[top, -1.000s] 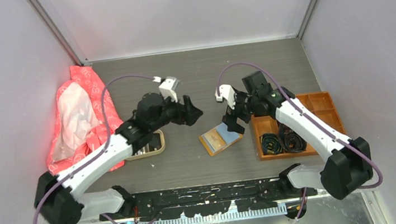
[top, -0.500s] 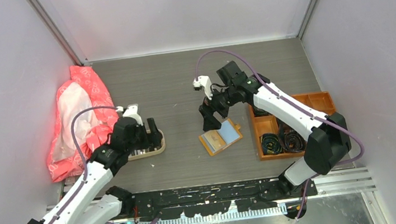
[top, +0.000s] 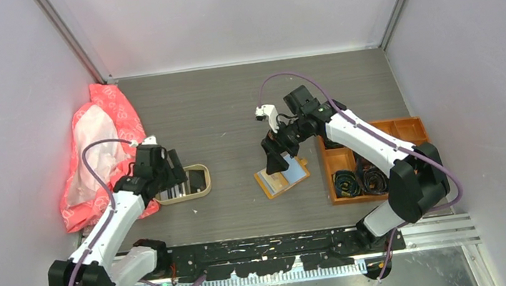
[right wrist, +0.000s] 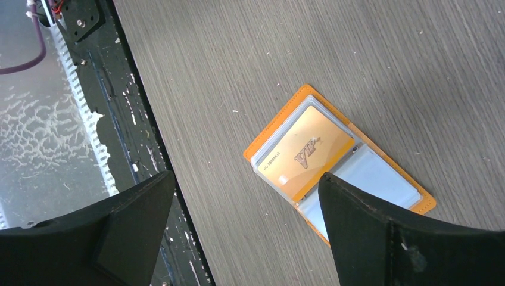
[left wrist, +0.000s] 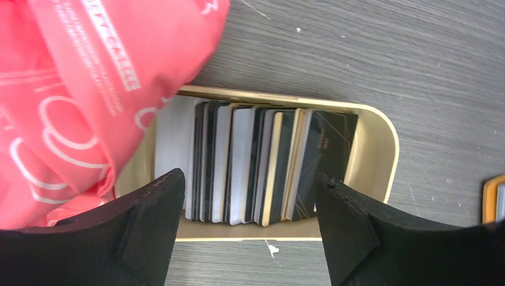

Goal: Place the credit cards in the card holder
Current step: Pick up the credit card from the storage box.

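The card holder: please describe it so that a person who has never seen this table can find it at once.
On the grey table, look just left of the orange box of black coils. The card holder lies open and flat below the right end effector. Unlike the box and the beige tray, it is thin, with clear sleeves showing a gold VIP card.

The left arm stretches forward along its own side, elbow low. The left end effector [top: 171, 172] points down, jaws spread wide with nothing between them. The right arm bends inward toward the middle. The right end effector [top: 275, 156] tilts downward, its jaws parted wide and empty.
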`<state>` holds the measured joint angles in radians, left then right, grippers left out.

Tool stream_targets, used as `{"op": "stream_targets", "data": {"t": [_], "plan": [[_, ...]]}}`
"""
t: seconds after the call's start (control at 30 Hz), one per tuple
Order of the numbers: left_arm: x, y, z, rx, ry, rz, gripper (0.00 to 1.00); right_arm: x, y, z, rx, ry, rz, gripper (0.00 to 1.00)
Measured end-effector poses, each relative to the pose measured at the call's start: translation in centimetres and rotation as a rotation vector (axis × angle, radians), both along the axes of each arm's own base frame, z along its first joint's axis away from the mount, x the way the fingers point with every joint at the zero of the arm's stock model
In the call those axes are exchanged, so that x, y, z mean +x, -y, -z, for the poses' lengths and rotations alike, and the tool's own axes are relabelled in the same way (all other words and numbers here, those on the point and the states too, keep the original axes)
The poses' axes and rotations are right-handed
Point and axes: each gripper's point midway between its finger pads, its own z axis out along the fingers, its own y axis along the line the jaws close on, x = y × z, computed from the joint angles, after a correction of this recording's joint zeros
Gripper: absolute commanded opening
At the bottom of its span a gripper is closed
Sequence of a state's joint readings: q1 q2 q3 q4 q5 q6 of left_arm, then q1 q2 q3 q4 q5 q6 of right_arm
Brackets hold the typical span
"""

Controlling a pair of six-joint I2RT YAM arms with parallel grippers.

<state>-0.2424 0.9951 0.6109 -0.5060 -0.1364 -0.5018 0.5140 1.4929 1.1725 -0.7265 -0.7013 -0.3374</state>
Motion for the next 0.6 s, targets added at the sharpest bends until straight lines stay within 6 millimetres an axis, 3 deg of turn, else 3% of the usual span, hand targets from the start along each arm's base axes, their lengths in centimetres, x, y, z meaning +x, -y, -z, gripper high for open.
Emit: {"op": "stream_targets", "data": {"t": [0.2,0.6], "plan": [[0.5,-1.6,0.5,-0.013,-0.020,-0.081,0.80,-0.1,-0.1,-0.1,0.006,-0.004,-0.004,0.95],[0.4,-1.4,3.4,-0.109,-0.094,-0.125,0.79,-0.3,-0.2,-0.2,0.013,-0.010,-0.010,0.95]]}}
